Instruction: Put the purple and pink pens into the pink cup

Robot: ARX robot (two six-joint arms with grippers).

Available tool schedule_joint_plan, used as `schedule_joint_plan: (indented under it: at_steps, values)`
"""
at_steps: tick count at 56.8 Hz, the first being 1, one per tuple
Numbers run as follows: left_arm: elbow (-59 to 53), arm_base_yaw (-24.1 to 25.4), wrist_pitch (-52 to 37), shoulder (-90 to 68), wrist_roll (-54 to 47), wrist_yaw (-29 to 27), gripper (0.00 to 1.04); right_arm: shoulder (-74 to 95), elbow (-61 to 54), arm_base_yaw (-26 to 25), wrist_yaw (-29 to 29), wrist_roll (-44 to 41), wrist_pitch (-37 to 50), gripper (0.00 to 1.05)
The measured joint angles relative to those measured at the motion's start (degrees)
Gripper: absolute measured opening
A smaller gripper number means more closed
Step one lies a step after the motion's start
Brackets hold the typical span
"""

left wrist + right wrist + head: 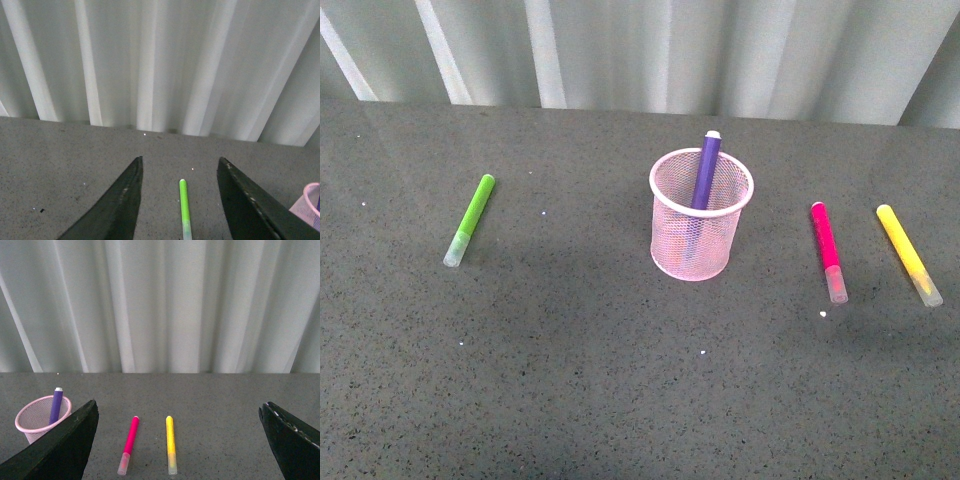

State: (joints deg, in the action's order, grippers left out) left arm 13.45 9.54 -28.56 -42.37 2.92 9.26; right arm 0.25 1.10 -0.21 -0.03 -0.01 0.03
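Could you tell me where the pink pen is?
In the front view, the pink pen lies right of the pink cup, just left of the yellow marker.

Purple pen [705, 172] stands in pink cup [701, 214]; pink pen [827, 250] lies outside

No legible text, label, brand or number in any view. Barrels of the purple pen [705, 172], pink pen [826, 245], lime-green marker [474, 215] and yellow marker [904, 245] read as plain colour; any print is too small to tell. Nothing readable on the pink cup [692, 262] or desk [620, 380].
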Motion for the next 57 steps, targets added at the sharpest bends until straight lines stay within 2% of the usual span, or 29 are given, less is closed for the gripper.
schedule_joint_plan:
  at_steps: [4,15,19,25,50,57]
  values:
    - [-2.16,-1.33,0.02,1.95,-1.27,-1.07,0.35,0.0,0.0,0.0,0.0,0.0,0.0,0.98]
    - [-5.64,-3.5,1.05,6.97,-1.81,-3.61,0.03,0.0,0.0,0.0,0.0,0.0,0.0,0.98]
    - [-7.13,-7.15,2.38,9.49,-2.23,-8.33,0.04,0.0,0.0,0.0,0.0,0.0,0.0,0.98]
    - [-8.39,-9.2,3.63,12.13,-2.43,-8.94,0.04,0.0,0.0,0.0,0.0,0.0,0.0,0.98]
    - [-11.41,-9.57,9.92,21.51,-2.47,-9.27,0.04,0.0,0.0,0.0,0.0,0.0,0.0,0.98]
    - [-12.26,-9.57,9.25,23.08,-2.54,-9.33,0.04,0.0,0.0,0.02,0.0,0.0,0.0,0.98]
